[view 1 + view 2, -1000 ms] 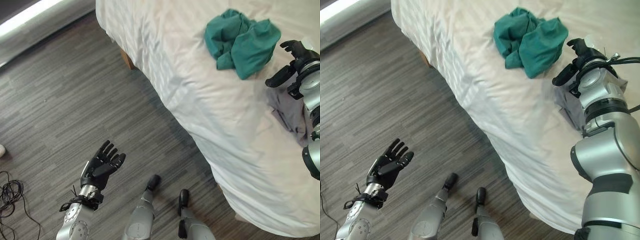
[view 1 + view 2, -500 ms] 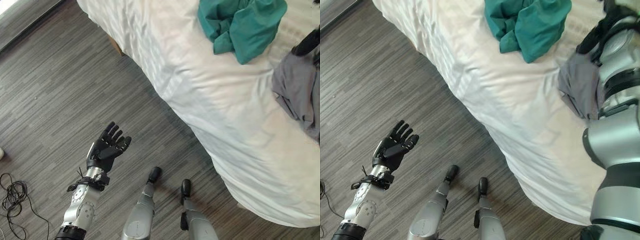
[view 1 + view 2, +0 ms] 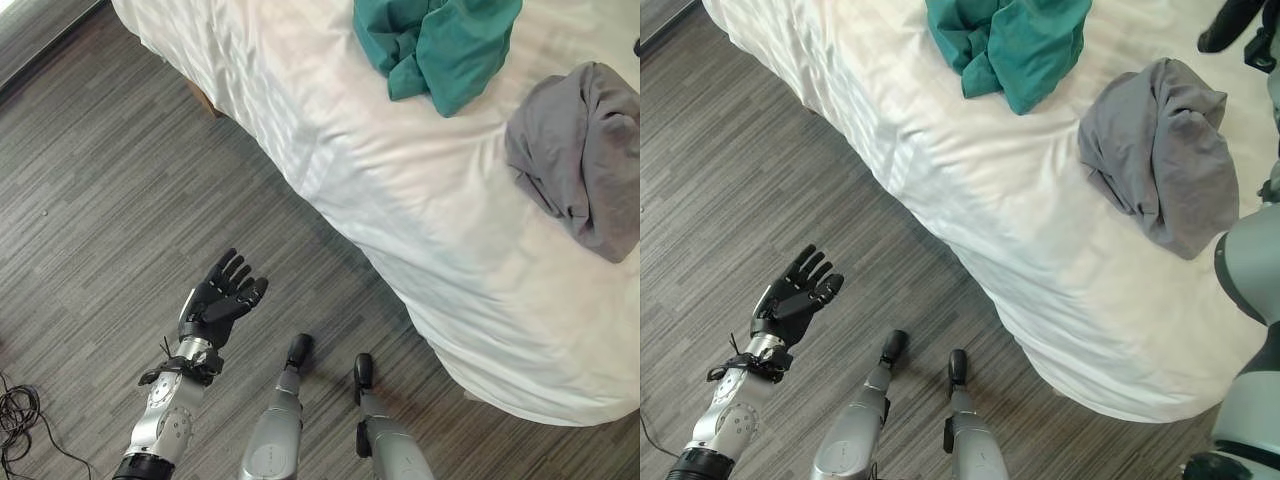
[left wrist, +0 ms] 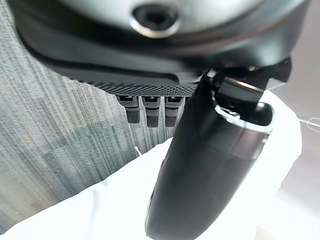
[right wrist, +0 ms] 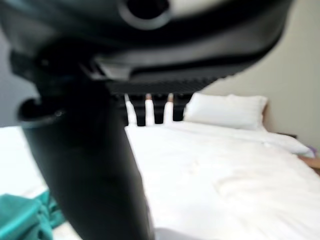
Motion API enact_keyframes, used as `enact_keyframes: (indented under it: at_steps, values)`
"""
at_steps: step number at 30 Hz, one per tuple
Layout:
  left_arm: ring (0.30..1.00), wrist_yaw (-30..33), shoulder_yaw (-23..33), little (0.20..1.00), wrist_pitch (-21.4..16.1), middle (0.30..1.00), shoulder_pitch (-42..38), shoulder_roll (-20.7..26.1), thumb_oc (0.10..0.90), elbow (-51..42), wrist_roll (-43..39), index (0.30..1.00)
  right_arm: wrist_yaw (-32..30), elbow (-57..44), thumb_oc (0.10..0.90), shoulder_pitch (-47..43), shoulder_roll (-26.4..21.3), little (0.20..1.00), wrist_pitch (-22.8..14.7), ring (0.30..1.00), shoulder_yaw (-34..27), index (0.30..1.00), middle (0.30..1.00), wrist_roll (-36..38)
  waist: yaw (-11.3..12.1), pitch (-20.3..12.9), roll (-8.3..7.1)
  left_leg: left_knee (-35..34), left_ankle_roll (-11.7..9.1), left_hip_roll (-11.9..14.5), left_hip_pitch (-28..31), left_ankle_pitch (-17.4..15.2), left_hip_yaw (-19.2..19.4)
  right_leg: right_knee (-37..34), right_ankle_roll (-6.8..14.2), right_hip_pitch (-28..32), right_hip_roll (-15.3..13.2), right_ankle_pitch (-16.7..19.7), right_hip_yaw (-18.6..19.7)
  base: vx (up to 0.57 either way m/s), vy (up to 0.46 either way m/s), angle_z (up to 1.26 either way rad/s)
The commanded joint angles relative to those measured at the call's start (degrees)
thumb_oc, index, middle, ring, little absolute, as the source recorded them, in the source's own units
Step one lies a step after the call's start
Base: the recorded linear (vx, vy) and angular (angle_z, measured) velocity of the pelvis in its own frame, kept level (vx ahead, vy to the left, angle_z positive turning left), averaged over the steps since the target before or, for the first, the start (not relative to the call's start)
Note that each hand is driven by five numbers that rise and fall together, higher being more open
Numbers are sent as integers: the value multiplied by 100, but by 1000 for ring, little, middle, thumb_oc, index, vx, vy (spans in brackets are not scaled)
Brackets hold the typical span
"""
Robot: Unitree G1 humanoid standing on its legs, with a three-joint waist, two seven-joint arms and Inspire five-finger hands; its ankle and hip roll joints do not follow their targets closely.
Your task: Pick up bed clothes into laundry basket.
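1. Fingers straight and spread, the left hand [image 3: 222, 301] hangs palm-up above the wood-plank floor [image 3: 90, 200], holding nothing; its wrist view shows the same straight fingers [image 4: 147, 109] with the bed's white edge past them.
2. The right hand [image 3: 1232, 22] shows as a dark part at the upper right corner of the right eye view, above the bed [image 3: 400, 190]; in its own wrist view the fingers [image 5: 150, 107] run straight, with nothing between them and the thumb.
3. A grey garment [image 3: 580, 160] lies in a crumpled, folded-over heap on the bed near its right side, just below that hand and apart from it.
4. A teal garment [image 3: 435, 40] lies bunched, one flat flap pointing toward the bed's edge, farther up the bed and to the left of the grey one, with a strip of sheet between them.
5. The white sheet has faint stripes and hangs over the bed's rounded corner, ending above the floor.
6. A white pillow [image 5: 227, 111] lies at the bed's far end in the right wrist view.
7. No writing can be read on either garment.
8. Compared with a second ago, the view has swung, and the right arm no longer covers the grey garment, which now lies in plain sight; the left hand holds the same open pose.
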Motion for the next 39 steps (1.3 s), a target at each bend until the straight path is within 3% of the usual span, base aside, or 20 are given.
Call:
enact_keyframes:
  at_steps: [1,14,23,30,31,33,34,38,39]
  values:
    - [900,-279,368,900,-313,900,297,289,800,-672,-18,900,-226,459,800,-872,-524,900,158,900,763,900,900,-375,-113,-472,-438,-180,179,-366,199,-108,148,186,170,-248,-6,-37,-48,-2,7,-11]
    - [900,-156,338,900,-370,900,159,223,800,-594,35,900,-259,210,800,-465,-583,900,108,900,379,900,900,-132,-164,-442,-413,-180,207,-381,233,-134,264,216,175,-265,-21,-42,-14,-6,9,-7]
    - [900,-59,273,900,-374,900,42,76,800,-481,29,900,-226,128,800,660,-265,900,99,900,-592,900,900,71,-137,-348,-284,-180,216,-399,235,-100,237,221,155,-248,-33,-44,-55,-3,0,0]
    - [900,7,126,900,-361,900,-58,-95,800,-386,104,900,-245,100,800,2146,-43,900,93,900,-1728,900,900,112,-93,-284,-133,-180,239,-431,224,-74,206,225,152,-244,-58,-34,-71,0,0,0]
    - [900,14,98,900,-348,900,-123,-204,800,-360,138,900,-276,38,800,3160,165,900,74,900,-2443,900,900,157,-90,-258,-30,-180,246,-444,208,-66,184,211,157,-231,-83,-41,-88,0,0,0]
    - [900,14,90,900,-349,900,-119,-188,800,-359,137,900,-281,22,800,3197,160,900,78,900,-2477,900,900,153,-79,-265,-43,-180,246,-445,207,-66,183,209,156,-231,-83,-41,-89,-8,6,3]
    - [900,14,102,900,-355,900,-164,-287,800,-301,161,900,-278,54,800,3827,313,900,54,900,-2892,900,900,216,-94,-233,54,-180,255,-459,194,-63,165,203,162,-235,-97,-39,-101,0,0,0]
    - [900,40,203,900,-415,900,-229,-330,800,-241,186,900,-311,-231,800,5181,705,900,-55,900,-3695,900,900,322,-110,-219,135,-180,261,-474,147,-54,163,152,166,-253,-117,-20,-94,-7,5,2]
    - [900,41,220,900,-433,900,-238,-373,800,-219,171,900,-297,-355,693,5519,817,740,-100,740,-3827,740,740,361,-112,-214,145,-180,263,-472,137,-50,165,144,168,-258,-118,-18,-94,0,0,0]
